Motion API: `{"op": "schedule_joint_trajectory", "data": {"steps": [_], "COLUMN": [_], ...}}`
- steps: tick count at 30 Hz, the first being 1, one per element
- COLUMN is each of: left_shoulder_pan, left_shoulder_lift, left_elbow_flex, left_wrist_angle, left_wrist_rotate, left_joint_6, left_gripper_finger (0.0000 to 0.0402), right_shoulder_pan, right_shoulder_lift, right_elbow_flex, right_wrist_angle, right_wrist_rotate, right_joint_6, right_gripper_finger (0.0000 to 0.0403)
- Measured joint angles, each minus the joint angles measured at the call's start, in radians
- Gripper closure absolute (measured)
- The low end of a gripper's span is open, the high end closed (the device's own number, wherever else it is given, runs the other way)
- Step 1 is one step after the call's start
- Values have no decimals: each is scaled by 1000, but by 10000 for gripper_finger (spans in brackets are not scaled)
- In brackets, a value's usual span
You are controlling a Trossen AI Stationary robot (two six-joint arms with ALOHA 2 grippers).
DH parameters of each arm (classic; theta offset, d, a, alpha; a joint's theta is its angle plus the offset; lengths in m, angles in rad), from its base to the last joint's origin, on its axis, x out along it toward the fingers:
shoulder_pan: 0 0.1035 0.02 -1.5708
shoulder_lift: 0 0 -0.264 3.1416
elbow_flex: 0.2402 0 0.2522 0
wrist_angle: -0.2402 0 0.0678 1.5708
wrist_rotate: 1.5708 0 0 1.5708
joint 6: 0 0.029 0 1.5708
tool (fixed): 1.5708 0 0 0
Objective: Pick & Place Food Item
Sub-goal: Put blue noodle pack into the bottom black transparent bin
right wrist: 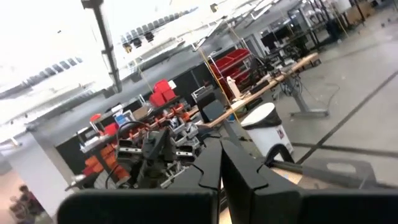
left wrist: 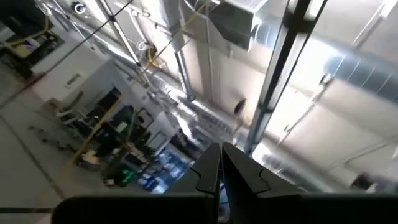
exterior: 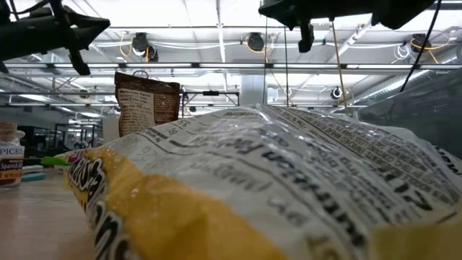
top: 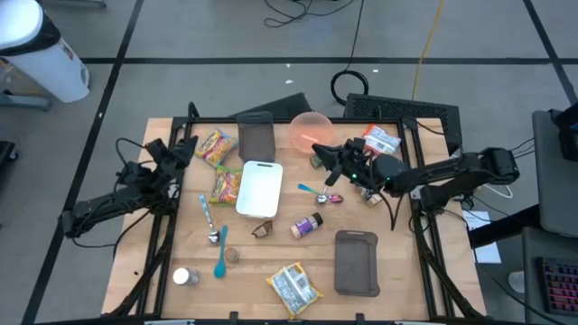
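Snack bag (top: 293, 287) near front edge; right claw (top: 321, 150) well apart

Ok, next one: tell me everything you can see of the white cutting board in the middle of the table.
The white cutting board is a rounded rectangle that looks like plastic, with a small handle slot near its far short edge. It lies flat on the wooden table, long side running away from the front, slightly skewed. Its surface is bare. A yellow snack packet lies against its left edge, and the dark tray sits just beyond its far end. Neither gripper is over it.
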Motion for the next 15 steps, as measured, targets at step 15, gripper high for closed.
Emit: {"op": "schedule_joint_trajectory", "data": {"steps": [15], "left_shoulder_pan": [0], "left_shoulder_lift": [58], "left_elbow_flex": [246], "left_wrist_angle": [-4], "left_wrist_rotate": [57], "left_joint_6": [15], "left_gripper_finger": [313], "right_shoulder_pan": [-29], "right_shoulder_lift": [23], "right_elbow_flex": [7], "right_wrist_angle": [146], "right_wrist_rotate": [-152], "right_joint_6": [-16], "right_gripper_finger": [351]}}
